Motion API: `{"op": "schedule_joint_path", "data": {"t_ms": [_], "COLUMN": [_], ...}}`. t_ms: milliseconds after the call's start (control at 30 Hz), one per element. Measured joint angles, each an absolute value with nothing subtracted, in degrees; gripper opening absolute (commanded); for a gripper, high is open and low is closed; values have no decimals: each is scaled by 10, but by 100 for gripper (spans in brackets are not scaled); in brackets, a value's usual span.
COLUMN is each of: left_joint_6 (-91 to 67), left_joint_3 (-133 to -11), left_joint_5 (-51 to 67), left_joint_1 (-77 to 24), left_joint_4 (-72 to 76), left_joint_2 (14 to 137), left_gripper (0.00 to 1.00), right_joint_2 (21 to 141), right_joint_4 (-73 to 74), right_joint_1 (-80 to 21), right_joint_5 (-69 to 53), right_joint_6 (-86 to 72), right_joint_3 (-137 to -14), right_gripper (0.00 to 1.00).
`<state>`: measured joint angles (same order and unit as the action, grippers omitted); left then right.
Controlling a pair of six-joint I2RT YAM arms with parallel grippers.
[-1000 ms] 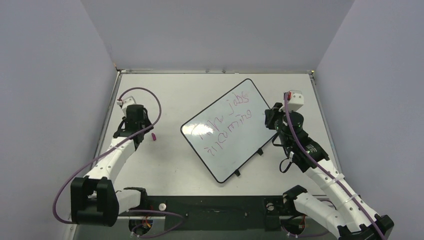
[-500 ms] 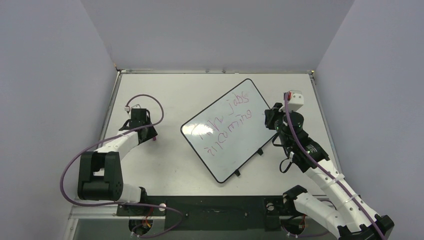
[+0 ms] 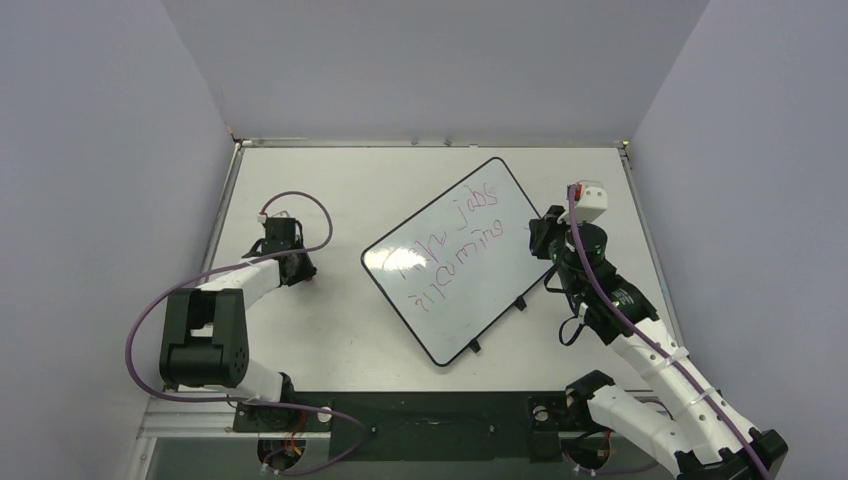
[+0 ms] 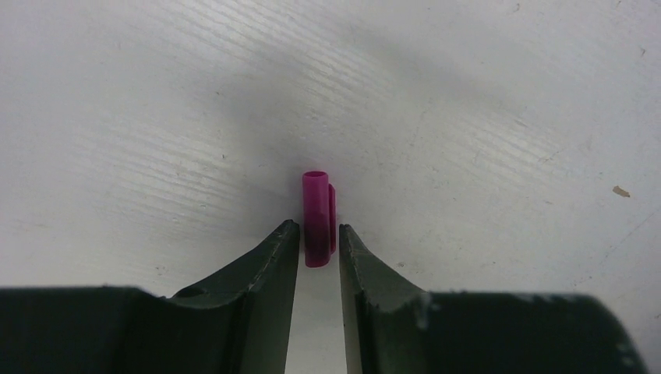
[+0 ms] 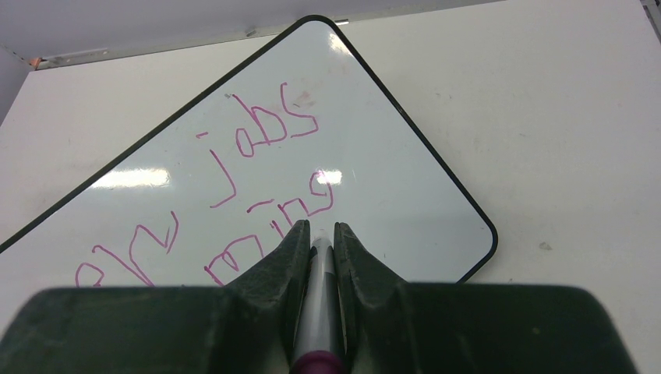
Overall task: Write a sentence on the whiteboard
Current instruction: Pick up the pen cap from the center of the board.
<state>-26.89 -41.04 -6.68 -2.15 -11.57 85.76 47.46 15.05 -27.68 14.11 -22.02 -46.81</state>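
The whiteboard lies tilted mid-table, and also shows in the right wrist view. The sentence is two lines of pink cursive. My right gripper is shut on a silver marker with a magenta end. It is held over the board's right edge, tip near the last word. My left gripper is low on the table at the left. Its jaws stand narrow on either side of the near end of a magenta marker cap that rests on the table.
The white table is walled on the left, back and right. The board's two black tabs face the near right. A purple cable loops over the left wrist.
My left arm has folded down and its gripper has sunk to the table at the cap. The cap, the board and the right arm have not moved.
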Motion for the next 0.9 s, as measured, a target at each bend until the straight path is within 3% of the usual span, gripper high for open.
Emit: {"op": "schedule_joint_path", "data": {"t_ms": [200, 533, 900], "left_joint_6": [-262, -225, -203], "left_joint_3": [-413, -418, -435], "left_joint_5": [-53, -36, -13], "left_joint_1": [-22, -71, -104], "left_joint_4": [-107, -103, -104], "left_joint_2": [865, 869, 888], "left_gripper": [0, 0, 26], "right_joint_2": [475, 475, 475], "right_joint_4": [150, 150, 150], "right_joint_1": [-277, -277, -277], "right_joint_5": [141, 141, 141], "right_joint_6": [-220, -220, -220], "right_joint_3": [-468, -468, -467], "right_gripper": [0, 0, 0]}}
